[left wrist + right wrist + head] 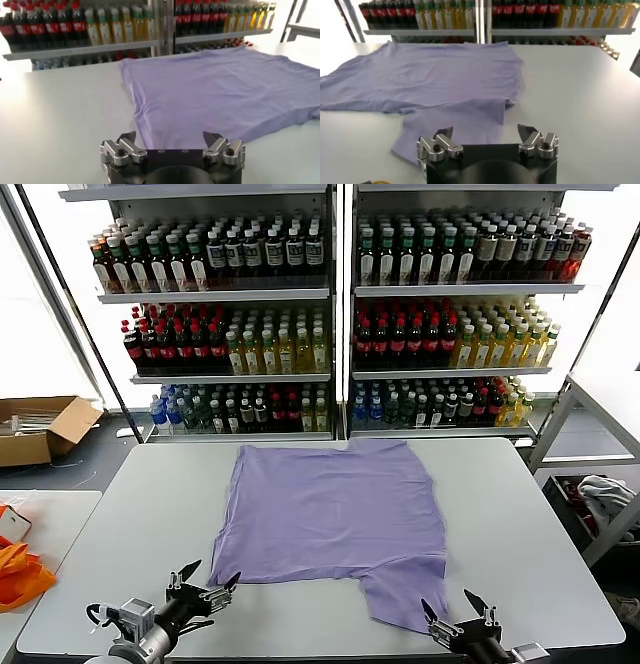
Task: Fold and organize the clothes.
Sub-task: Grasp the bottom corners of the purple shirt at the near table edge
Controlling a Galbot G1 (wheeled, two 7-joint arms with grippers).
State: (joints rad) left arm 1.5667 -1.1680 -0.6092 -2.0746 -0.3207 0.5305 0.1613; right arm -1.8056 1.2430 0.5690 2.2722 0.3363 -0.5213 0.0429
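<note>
The lavender T-shirt (335,514) lies spread flat on the grey table (520,524), plain side up, with one sleeve (400,594) reaching toward the near edge. My left gripper (211,577) is open and empty, just off the shirt's near left corner. My right gripper (455,606) is open and empty, just beside the sleeve's end. The shirt shows in the left wrist view (225,95) beyond the open left gripper (170,137). The sleeve (455,120) lies right before the open right gripper (485,132).
Shelves of bottled drinks (330,314) stand behind the table. A cardboard box (40,429) sits on the floor at far left. Orange fabric (20,574) lies on a side table at left. A grey-white cloth bundle (605,494) sits in a rack at right.
</note>
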